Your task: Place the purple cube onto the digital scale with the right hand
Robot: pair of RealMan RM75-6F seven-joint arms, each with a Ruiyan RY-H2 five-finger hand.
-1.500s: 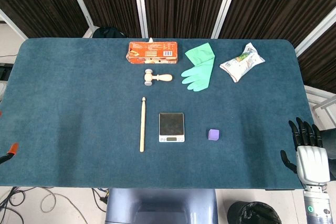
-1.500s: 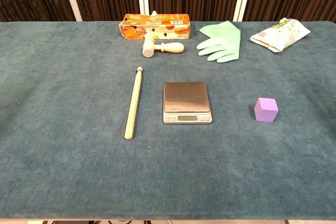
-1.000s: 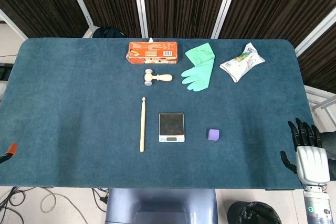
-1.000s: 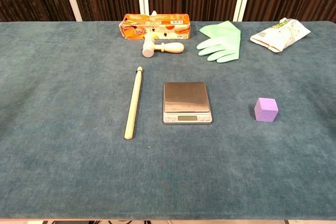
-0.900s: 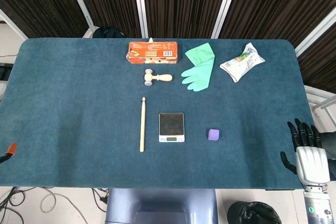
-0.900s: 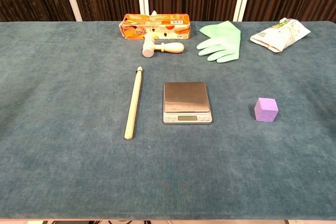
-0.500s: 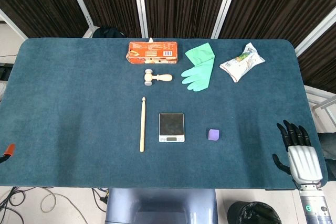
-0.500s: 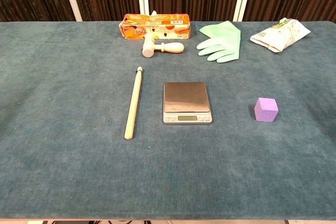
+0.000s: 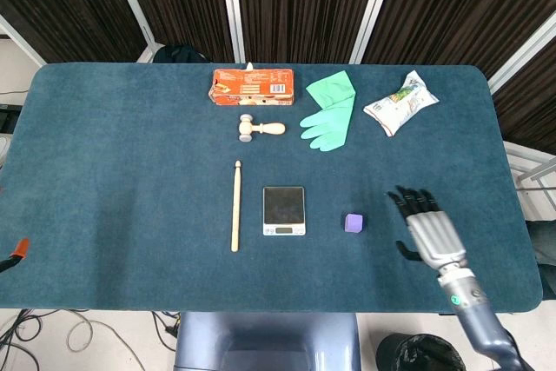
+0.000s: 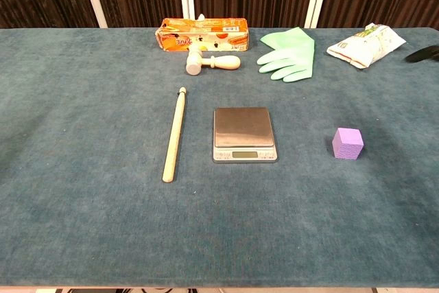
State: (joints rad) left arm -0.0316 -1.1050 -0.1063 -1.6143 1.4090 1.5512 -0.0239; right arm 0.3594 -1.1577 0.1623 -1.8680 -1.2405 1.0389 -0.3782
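Observation:
The purple cube (image 9: 354,222) (image 10: 348,143) sits on the blue table, to the right of the digital scale (image 9: 284,210) (image 10: 244,134), whose steel plate is bare. My right hand (image 9: 426,225) hovers over the table a short way right of the cube, fingers spread and holding nothing. In the chest view only a dark fingertip (image 10: 423,53) shows at the right edge. The left hand shows only at the left edge of the head view.
A wooden stick (image 9: 235,206) lies left of the scale. Along the back are an orange box (image 9: 249,86), a small wooden mallet (image 9: 260,129), green rubber gloves (image 9: 329,111) and a snack bag (image 9: 400,102). An orange-tipped part (image 9: 16,249) shows at the left edge.
My right hand has moved left from over the table's right edge to further in over the table, close to the cube. The cube and scale have not moved.

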